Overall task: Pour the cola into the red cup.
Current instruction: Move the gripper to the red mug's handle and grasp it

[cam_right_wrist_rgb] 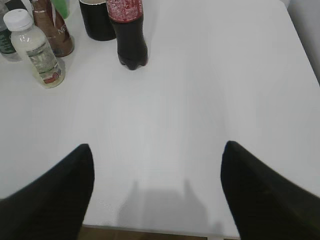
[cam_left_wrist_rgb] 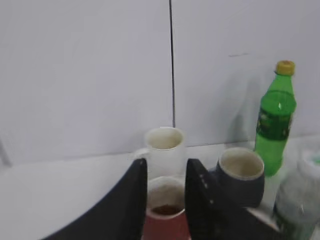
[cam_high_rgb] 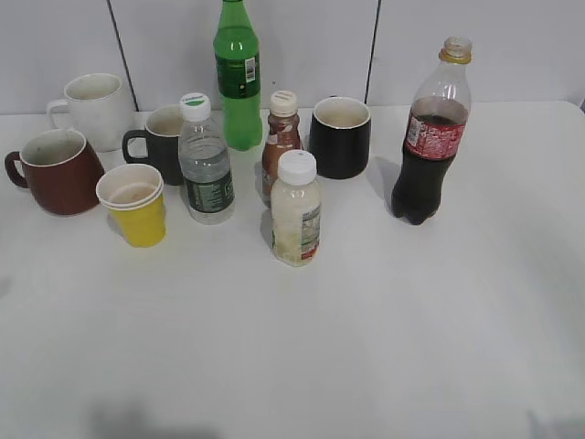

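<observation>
The cola point(cam_high_rgb: 428, 146), a tall clear bottle of dark liquid with a red label, stands upright at the right of the table; its lower part shows in the right wrist view point(cam_right_wrist_rgb: 129, 35). The red cup point(cam_high_rgb: 57, 174) stands at the far left, handle to the left. In the left wrist view the red cup point(cam_left_wrist_rgb: 165, 222) shows through the gap of my left gripper point(cam_left_wrist_rgb: 166, 172), with a little brown liquid inside. That gripper is slightly open and holds nothing. My right gripper point(cam_right_wrist_rgb: 157, 157) is wide open and empty above the table's near edge, well short of the cola. Neither gripper shows in the exterior view.
Behind and beside the red cup stand a white mug point(cam_high_rgb: 96, 110), a black mug point(cam_high_rgb: 163, 144) and a yellow paper cup point(cam_high_rgb: 137, 206). In the middle stand a water bottle point(cam_high_rgb: 206, 169), a green bottle point(cam_high_rgb: 238, 78), a brown bottle point(cam_high_rgb: 280, 142), a milky bottle point(cam_high_rgb: 296, 219) and a second black mug point(cam_high_rgb: 340, 139).
</observation>
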You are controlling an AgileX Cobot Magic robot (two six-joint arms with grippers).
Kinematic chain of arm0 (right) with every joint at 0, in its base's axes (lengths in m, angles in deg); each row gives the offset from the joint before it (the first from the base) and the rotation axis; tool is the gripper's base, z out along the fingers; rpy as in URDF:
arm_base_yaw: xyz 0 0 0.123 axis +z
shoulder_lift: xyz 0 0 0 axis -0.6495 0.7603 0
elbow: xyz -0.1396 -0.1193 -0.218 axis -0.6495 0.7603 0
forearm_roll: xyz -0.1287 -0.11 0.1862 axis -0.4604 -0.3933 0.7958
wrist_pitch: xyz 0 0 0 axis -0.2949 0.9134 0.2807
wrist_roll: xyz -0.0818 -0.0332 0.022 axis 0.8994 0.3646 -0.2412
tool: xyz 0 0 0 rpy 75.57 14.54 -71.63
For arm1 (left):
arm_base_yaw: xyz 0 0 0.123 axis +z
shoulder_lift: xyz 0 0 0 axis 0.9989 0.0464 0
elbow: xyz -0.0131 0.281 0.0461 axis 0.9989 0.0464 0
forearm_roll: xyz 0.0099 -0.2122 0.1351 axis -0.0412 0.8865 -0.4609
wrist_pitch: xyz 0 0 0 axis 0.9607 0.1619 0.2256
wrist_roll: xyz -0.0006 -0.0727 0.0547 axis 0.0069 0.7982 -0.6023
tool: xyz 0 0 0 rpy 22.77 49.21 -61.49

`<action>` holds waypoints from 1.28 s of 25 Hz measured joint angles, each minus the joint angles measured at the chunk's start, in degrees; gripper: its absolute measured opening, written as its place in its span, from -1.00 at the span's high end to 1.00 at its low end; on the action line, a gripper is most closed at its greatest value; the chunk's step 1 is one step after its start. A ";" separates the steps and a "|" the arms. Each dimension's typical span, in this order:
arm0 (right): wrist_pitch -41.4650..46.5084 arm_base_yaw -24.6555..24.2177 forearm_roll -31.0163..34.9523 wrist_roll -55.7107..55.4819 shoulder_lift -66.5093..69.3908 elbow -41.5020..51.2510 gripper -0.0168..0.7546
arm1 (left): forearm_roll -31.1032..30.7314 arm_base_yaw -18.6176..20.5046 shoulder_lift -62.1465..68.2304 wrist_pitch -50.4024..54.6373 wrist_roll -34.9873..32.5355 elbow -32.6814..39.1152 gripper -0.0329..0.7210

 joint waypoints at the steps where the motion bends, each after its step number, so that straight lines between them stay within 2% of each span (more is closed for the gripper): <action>1: 0.00 0.00 0.02 0.00 0.00 0.00 -0.58 | 1.51 0.90 6.41 -5.73 0.51 0.05 0.36; 3: 0.00 0.00 0.14 0.00 0.00 0.00 -0.58 | 2.77 3.33 18.00 -14.50 0.93 0.12 0.36; 6: 0.00 0.00 0.18 0.00 0.00 0.00 -0.58 | -0.86 8.08 31.72 -24.62 1.84 0.19 0.36; 12: 0.00 0.00 0.18 0.00 0.00 0.00 -0.58 | -19.01 19.43 53.58 -48.01 10.96 0.23 0.36; 14: 0.00 0.00 0.18 0.00 0.00 0.00 -0.58 | -23.16 22.88 59.48 -54.62 9.93 -0.52 0.34; 16: 0.00 0.00 0.18 0.00 0.00 0.00 -0.58 | -25.66 25.66 66.04 -61.69 5.63 -1.94 0.25; 19: 0.00 0.00 0.18 0.00 0.00 0.00 -0.58 | -27.40 26.72 74.79 -67.89 0.01 -5.03 0.05; 21: 0.00 0.00 0.18 0.00 0.00 0.00 -0.58 | -28.06 26.72 79.54 -68.77 -1.29 -7.61 -0.01; 28: -0.06 0.00 0.21 0.00 0.00 0.00 -0.58 | -28.88 26.47 87.66 -69.37 -1.94 -15.78 -0.05; 32: -0.06 0.00 0.25 0.00 0.00 0.00 -0.58 | -28.88 24.72 88.84 -68.99 -2.10 -19.38 -0.05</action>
